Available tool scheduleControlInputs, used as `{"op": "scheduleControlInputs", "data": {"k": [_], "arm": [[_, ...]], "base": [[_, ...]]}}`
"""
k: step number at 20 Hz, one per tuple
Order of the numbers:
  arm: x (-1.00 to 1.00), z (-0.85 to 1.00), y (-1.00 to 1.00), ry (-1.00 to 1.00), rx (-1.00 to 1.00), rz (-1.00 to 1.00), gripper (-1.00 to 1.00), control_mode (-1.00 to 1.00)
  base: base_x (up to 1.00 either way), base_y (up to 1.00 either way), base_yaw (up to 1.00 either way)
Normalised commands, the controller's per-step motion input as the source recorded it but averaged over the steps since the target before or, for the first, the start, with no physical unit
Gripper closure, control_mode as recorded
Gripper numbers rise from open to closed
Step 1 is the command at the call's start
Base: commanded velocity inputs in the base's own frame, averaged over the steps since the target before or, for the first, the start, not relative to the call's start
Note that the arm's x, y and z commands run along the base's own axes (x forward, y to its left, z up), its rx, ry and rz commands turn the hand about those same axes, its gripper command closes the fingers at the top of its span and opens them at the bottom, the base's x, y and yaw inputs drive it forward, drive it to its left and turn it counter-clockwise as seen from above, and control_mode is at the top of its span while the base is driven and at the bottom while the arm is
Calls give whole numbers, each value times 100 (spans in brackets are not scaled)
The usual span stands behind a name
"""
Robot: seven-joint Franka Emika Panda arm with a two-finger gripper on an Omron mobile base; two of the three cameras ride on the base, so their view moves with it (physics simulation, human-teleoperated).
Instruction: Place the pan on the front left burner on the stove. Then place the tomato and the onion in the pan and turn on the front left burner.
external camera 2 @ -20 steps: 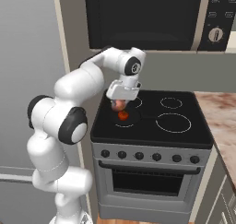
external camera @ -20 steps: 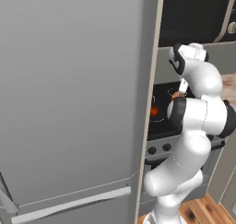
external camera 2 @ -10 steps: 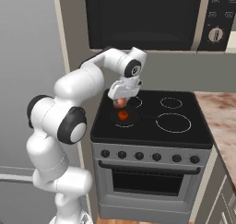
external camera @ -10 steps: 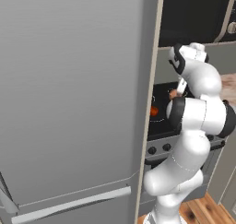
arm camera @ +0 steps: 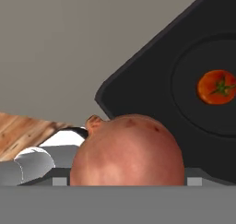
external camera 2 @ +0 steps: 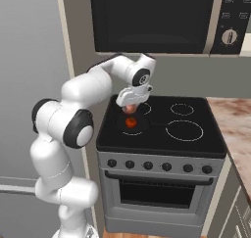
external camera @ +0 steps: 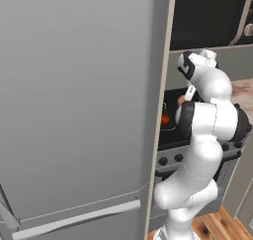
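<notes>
Left base view, my arm: it rises at the lower right and bends up in front of the stove; my gripper hangs over the cooktop's left side, mostly behind my own forearm.
Left base view, tomato: a red speck, the tomato, sits near the cooktop's left edge, beside the tall grey fridge.
Right base view, hand: my gripper is above the front left burner, jaws spread wide around the onion, gripping it off the glass.
Right base view, pan: the pan lies on that burner near the stove's front left corner, the tomato inside it, right under the onion.
Hand view, onion: the onion bulges huge at the bottom, between my fingertips, which show as small grey pads.
Hand view, pan: the pan is at the right, tomato resting in it, well apart from the onion.
</notes>
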Motion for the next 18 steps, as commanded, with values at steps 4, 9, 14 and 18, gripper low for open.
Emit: {"op": "scheduleControlInputs", "data": {"k": [4,9,14,18], "arm": [[30,-25,-8,0,0,-6,100,-100],[21,-27,-9,0,0,-3,100,-100],[15,-26,0,0,0,0,100,-100],[23,-29,0,0,0,0,100,-100]], "base": [[0,0,0],[0,0,0],[0,0,0],[0,0,0]]}}
